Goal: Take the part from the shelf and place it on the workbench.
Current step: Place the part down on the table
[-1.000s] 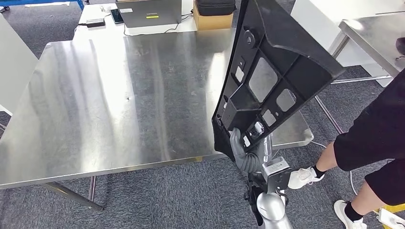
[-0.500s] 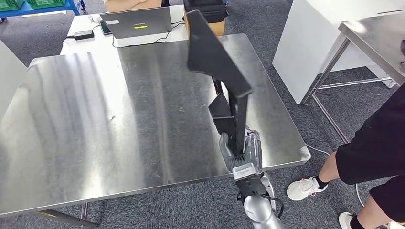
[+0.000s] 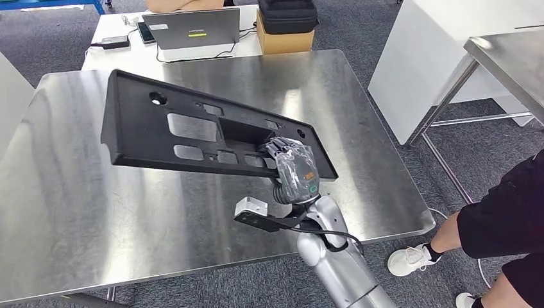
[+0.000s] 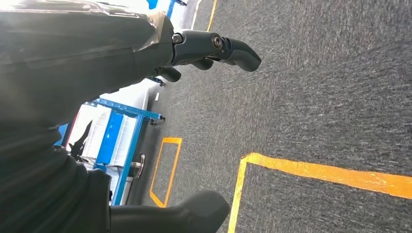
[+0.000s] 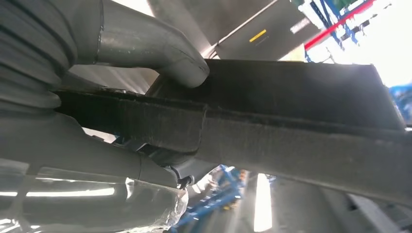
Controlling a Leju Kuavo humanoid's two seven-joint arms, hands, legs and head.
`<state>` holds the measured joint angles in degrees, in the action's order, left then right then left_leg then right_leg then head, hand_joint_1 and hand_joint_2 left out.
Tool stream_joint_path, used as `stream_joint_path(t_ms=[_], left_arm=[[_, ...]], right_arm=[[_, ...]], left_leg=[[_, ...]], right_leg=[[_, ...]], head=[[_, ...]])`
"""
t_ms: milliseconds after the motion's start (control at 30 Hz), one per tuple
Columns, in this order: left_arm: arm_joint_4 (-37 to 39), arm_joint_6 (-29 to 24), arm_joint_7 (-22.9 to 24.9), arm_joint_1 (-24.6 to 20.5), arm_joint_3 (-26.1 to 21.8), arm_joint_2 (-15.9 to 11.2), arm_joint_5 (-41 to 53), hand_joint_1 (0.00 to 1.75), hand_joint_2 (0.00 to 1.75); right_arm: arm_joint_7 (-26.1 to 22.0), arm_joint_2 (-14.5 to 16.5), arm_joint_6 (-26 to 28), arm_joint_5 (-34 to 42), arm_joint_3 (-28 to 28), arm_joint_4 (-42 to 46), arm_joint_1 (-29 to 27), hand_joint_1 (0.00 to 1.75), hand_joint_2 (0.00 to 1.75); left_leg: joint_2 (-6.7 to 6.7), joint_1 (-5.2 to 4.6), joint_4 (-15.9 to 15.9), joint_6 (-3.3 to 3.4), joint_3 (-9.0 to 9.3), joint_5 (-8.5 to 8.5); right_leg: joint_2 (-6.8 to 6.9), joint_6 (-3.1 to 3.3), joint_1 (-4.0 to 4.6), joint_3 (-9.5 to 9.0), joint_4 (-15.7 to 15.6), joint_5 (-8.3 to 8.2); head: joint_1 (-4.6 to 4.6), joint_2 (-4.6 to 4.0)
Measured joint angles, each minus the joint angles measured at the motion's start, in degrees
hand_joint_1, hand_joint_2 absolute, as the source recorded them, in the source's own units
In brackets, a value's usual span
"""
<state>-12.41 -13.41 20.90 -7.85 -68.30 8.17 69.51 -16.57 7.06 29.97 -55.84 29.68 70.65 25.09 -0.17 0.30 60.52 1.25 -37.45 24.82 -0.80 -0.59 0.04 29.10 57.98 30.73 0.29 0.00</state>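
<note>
The part (image 3: 192,131), a long black moulded panel with cut-outs, is being held tilted above the workbench (image 3: 96,205), its far end reaching toward ten o'clock. It is being gripped at its near-right end by the right hand (image 3: 292,168), whose fingers are being wrapped over the edge; in the right wrist view the thumb (image 5: 160,48) is being pressed onto the rim of the part (image 5: 291,126). The left hand (image 4: 160,53) is being carried empty over the floor, fingers apart.

The panel is judged to be stiff, fairly light plastic, though awkward when held at one end: sag and twist are being invited by the long overhang. A hold nearer the middle, through a cut-out, would be steadier.

At twelve o'clock, past the bench, a laptop (image 3: 191,27) and a cardboard box (image 3: 285,40) are being kept on a white table. At four o'clock a person (image 3: 507,218) is being seen beside the bench. Nothing on the steel is standing in the way
</note>
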Motion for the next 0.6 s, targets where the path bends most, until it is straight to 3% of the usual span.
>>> stream_joint_path(t_ms=[200, 400, 600], left_arm=[[0.02, 0.45, 0.00, -0.08, 0.13, 0.07, 0.70, 0.00, 1.75], [0.03, 1.10, 0.00, -0.14, 0.64, 0.08, 1.27, 0.00, 1.75], [0.04, 1.30, 0.00, -0.30, 0.85, 0.10, 1.30, 0.00, 1.75]], right_arm=[[4.23, 3.49, 3.00, -10.95, 2.60, -16.08, 10.79, 1.75, 1.75], [12.55, 6.55, -4.03, -14.09, 3.30, -33.41, 20.01, 1.75, 1.75], [15.54, 7.74, -6.48, -15.60, 3.33, -42.10, 24.34, 1.75, 1.75]], left_leg=[[-0.02, -0.09, 0.00, 0.31, 0.11, -0.02], [-0.08, -0.06, 0.00, 0.56, 0.16, -0.16], [-0.04, 0.00, 0.02, 0.59, 0.17, -0.21]], right_leg=[[0.04, -0.21, -0.08, 0.45, -0.11, -0.11], [0.16, -0.65, -0.18, 0.34, -0.11, -0.20], [0.17, -0.78, -0.15, -0.08, -0.09, -0.28]], head=[[0.00, 0.00], [0.00, 0.00], [-0.02, 0.00]])
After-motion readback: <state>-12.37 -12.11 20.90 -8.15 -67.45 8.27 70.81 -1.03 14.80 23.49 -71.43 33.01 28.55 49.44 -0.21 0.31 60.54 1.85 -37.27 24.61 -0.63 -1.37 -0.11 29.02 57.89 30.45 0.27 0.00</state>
